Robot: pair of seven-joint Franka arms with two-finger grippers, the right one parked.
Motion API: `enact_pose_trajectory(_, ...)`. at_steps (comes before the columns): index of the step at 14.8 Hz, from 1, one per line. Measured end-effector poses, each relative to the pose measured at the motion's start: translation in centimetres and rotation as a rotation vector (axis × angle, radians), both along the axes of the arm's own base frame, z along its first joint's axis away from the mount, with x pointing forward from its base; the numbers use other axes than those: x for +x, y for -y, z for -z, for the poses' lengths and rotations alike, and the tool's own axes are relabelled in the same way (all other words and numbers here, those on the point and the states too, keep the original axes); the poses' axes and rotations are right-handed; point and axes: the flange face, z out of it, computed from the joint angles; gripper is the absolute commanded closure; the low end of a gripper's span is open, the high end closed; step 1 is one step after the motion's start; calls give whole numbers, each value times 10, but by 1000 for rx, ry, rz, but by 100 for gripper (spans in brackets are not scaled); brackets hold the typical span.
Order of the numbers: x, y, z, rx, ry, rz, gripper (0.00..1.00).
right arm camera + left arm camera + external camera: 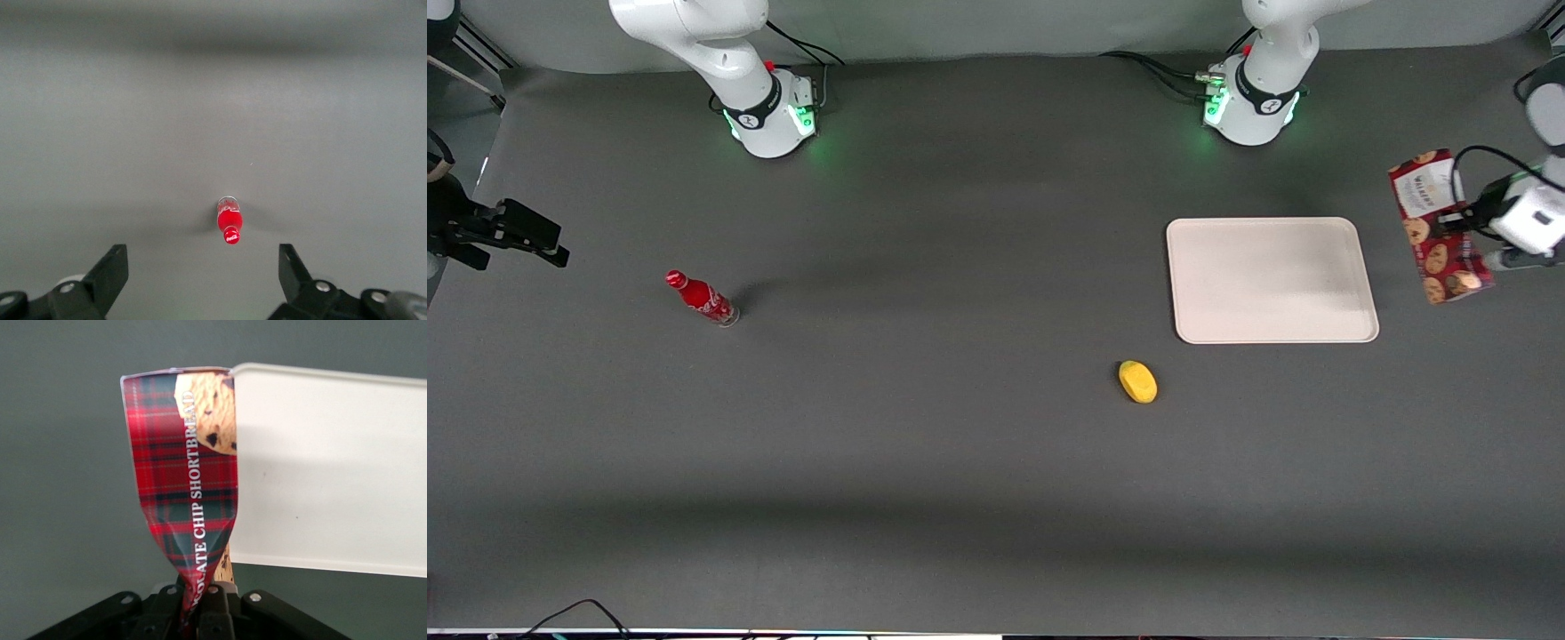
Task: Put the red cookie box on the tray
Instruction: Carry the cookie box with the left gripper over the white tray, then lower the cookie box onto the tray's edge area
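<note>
Clamped on the red cookie box [1438, 227], the left arm's gripper [1463, 222] is seen raised off the table at the working arm's end, its fingers drawn tight on the carton's side. In the wrist view the pack [190, 487] is pinched thin where it enters the gripper [200, 613], its tartan wrapper creased inward. The box's long axis is held roughly parallel to the nearest short edge of the tray [1272, 280], with the white-labelled end farther from the front camera than the gripper. The tray is shown just beside the held box, toward the parked arm's end, and nothing lies on it. The coming move is judged a short sideways carry across that near rim [320, 563], followed by a lowering. A yellow object [1137, 381] and a red bottle [702, 298] lie well apart from the gripper.
</note>
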Motion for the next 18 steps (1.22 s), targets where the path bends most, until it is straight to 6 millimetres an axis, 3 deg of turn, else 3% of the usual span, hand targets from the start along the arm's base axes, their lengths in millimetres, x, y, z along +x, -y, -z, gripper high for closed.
enact_pose_trajectory(5,-21,24,53,3,46,58,100)
enact_pose_trajectory(12,-38,33,82,10,97,86,100)
enact_pose_trajectory(18,-33,34,114,5,121,170,100)
